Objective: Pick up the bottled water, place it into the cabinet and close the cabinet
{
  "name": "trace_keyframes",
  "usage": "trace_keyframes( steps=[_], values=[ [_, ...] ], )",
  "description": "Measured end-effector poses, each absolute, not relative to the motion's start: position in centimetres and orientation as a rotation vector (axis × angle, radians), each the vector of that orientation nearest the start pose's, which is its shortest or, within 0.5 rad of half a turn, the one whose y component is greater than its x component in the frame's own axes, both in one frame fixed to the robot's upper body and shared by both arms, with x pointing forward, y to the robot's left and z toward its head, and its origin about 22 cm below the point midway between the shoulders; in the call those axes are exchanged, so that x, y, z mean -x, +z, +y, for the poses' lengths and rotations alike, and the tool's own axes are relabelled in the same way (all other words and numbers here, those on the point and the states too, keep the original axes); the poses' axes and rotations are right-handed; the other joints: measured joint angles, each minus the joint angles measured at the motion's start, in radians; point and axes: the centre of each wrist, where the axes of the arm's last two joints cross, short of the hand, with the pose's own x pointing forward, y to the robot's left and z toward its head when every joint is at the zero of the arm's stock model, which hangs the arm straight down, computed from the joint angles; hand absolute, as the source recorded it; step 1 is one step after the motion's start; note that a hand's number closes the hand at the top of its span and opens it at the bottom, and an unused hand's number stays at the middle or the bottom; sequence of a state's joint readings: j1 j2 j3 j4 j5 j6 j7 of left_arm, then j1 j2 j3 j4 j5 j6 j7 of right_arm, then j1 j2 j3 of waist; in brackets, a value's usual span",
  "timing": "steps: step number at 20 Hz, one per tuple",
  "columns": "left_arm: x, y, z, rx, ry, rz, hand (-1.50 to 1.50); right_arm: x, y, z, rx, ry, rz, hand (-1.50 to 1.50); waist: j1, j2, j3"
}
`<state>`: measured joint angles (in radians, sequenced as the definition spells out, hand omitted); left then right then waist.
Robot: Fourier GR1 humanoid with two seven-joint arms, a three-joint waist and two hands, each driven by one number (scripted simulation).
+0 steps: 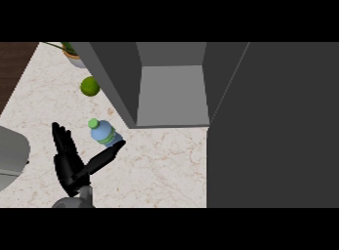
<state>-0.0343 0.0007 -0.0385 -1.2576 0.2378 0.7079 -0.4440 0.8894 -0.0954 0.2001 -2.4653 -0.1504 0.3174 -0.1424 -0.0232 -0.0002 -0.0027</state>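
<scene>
The bottled water (103, 133), pale blue with a green cap and a green band, stands on the marble counter (158, 166) just below the cabinet's left front corner. My left hand (72, 163) is at the lower left, open, with its fingers straight and pointing away from me. Its thumb (108, 154) reaches right, and the tip is at the bottle's lower side. The dark grey cabinet (170, 93) stands open and shows a bare grey inside. Its door (280, 127) is swung out and fills the right of the view. My right hand does not show.
A green lime (90, 86) lies on the counter left of the cabinet. A potted plant (72, 52) stands at the back. A grey rounded object (2, 156) fills the left edge. The counter ends at dark wood (6, 68) at the top left.
</scene>
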Motion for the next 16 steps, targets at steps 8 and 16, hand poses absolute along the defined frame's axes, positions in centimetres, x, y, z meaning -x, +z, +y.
trace_keyframes(
  steps=[8, 16],
  values=[
    [-23.8, -11.6, 22.4, -0.439, 0.521, -1.583, -1.50, -4.7, 10.5, -24.3, -0.219, 0.115, -1.792, -1.50, 0.001, 0.002, 0.000],
    [-25.1, -14.2, 21.8, -0.325, 0.575, -1.609, 1.50, -3.9, 10.6, -24.7, -0.204, 0.127, -1.781, -1.50, -0.007, 0.004, 0.000]
  ],
)
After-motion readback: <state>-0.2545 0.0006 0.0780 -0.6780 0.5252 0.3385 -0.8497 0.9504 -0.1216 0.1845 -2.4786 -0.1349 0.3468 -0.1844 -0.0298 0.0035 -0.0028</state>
